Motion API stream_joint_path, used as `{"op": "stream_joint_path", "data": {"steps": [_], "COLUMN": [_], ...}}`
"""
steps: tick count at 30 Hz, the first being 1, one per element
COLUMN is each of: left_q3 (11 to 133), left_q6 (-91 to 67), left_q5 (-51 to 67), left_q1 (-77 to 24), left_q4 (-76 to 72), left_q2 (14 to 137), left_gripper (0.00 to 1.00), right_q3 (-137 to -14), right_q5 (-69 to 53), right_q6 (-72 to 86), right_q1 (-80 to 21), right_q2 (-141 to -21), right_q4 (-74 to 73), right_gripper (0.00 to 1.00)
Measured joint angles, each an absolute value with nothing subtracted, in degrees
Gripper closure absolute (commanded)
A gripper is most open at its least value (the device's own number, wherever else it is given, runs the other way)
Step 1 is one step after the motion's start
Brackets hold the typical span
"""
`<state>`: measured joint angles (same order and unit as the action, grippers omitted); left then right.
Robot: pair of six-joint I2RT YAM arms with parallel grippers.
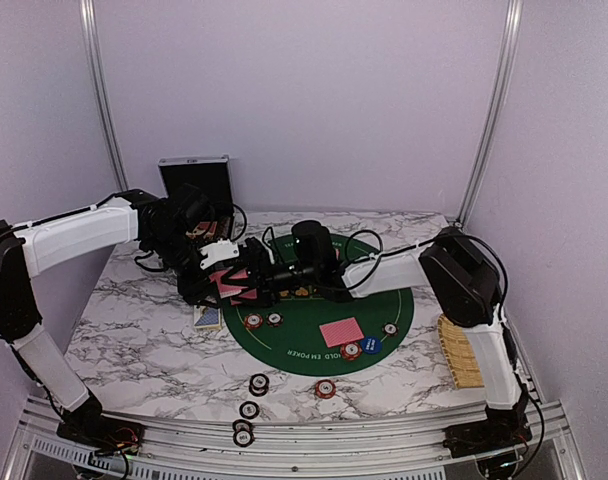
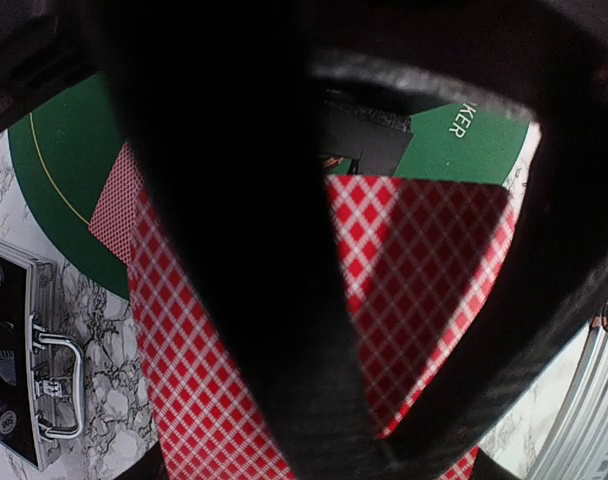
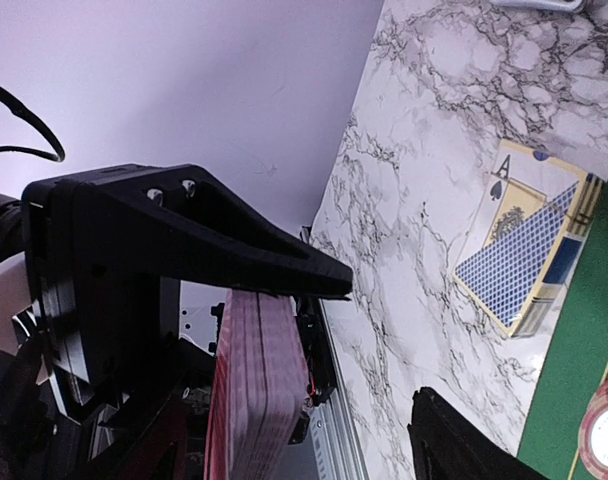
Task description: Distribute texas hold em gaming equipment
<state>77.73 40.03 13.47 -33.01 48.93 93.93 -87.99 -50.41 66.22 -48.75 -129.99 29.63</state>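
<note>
Deck of red-backed playing cards [image 2: 414, 260], pinched edge-to-edge between the fingers of the left gripper [image 1: 224, 275], above the green poker mat [image 1: 384, 310]. The right gripper [image 3: 384, 345] has its fingers spread, and the deck's edge lies just below its upper finger [image 3: 214, 240]; contact cannot be told. The cards are judged light, thin and slick, apt to fan or slide. The top card is best taken lightly at a free corner, clear of the left fingers.
</note>
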Motion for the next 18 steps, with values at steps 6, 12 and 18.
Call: {"op": "stream_joint_path", "data": {"steps": [6, 12, 18], "left_q3": [77.7, 77.5, 77.4], "left_q6": [40.0, 40.1, 40.1], "left_q5": [13.5, 13.2, 13.2], "left_q1": [-33.3, -33.3, -33.4], "left_q4": [48.9, 49.3, 49.5], "left_q2": [93.9, 94.0, 94.0], "left_gripper": [1.00, 1.00, 1.00], "right_q3": [-90.5, -91.0, -88.7], "right_q5": [-50.5, -50.1, -49.6], "right_q6": [66.3, 63.3, 60.8], "right_q1": [-49.0, -48.6, -47.7], "right_q2": [-132.4, -132.1, -129.4], "right_q4": [28.6, 24.9, 22.2], "right_gripper": [0.26, 0.29, 0.37]}}
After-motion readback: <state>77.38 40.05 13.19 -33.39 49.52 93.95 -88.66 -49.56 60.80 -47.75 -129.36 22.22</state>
